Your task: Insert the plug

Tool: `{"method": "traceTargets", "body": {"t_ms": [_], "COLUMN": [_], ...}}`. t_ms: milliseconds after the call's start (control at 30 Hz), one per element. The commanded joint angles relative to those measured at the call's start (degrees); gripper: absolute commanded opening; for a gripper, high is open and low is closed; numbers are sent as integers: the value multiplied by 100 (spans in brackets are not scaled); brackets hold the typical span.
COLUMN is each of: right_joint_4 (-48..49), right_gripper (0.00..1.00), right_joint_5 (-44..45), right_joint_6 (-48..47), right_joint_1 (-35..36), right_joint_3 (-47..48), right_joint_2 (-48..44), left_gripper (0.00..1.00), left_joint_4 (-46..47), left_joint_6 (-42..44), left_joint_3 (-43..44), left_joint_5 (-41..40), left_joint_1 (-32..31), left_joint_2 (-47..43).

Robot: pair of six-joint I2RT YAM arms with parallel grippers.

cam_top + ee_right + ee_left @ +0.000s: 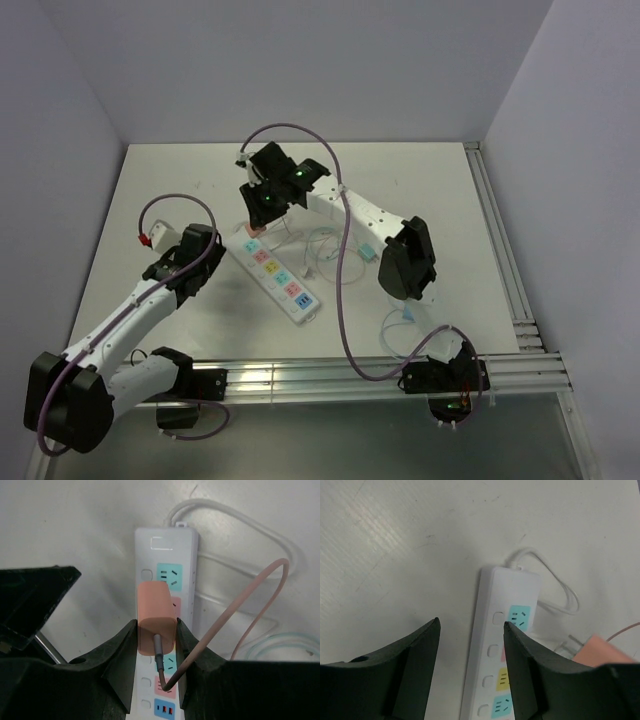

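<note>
The white power strip (165, 545) is lying diagonally on the white table (420, 180), with its coloured sockets facing up. The right gripper (156, 625) is clamping the pink plug (155, 605) between both fingers and holding it directly over the strip, where it is covering the pink socket, second from the strip's cord end. Whether the prongs are touching the socket cannot be told. The pink cable (260, 595) is leaving the plug's rear face and arching off to the right of the strip. The strip's own white cord (240, 525) is looping beyond the cord end and along the same side, and a translucent teal cable (285, 642) is lying further out on that side. A black finger of the left gripper is hovering on the opposite side of the strip, clear of the sockets. The left gripper (471, 627) is hovering beside the strip with its jaws parted and gripping nothing; one finger is overlapping the strip's long edge in the left wrist view.
</note>
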Motion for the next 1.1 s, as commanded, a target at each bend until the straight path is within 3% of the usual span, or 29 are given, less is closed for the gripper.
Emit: {"method": "traceTargets", "body": {"t_ms": [0, 100, 333, 633, 1067], "right_joint_4": [-682, -779, -1078, -709, -964], "right_gripper": [0, 0, 0, 0, 0], "right_joint_5": [178, 205, 565, 540, 741], "right_joint_6": [-344, -441, -564, -406, -512], "right_joint_1": [131, 227, 394, 474, 526], "right_joint_3": [626, 663, 1154, 1137, 1339], "right_joint_2": [192, 289, 685, 782, 1054], "left_gripper": [59, 59, 27, 0, 0], "left_joint_4": [408, 689, 1954, 2983, 3493], "left_joint_6": [-341, -385, 272, 1548, 1900], "left_joint_3": [87, 87, 174, 754, 676], "left_joint_5": [369, 659, 2152, 3410, 3921], "left_joint_1": [302, 689, 1971, 2079, 1807], "left_joint_2": [290, 519, 1651, 2901, 3473]}}
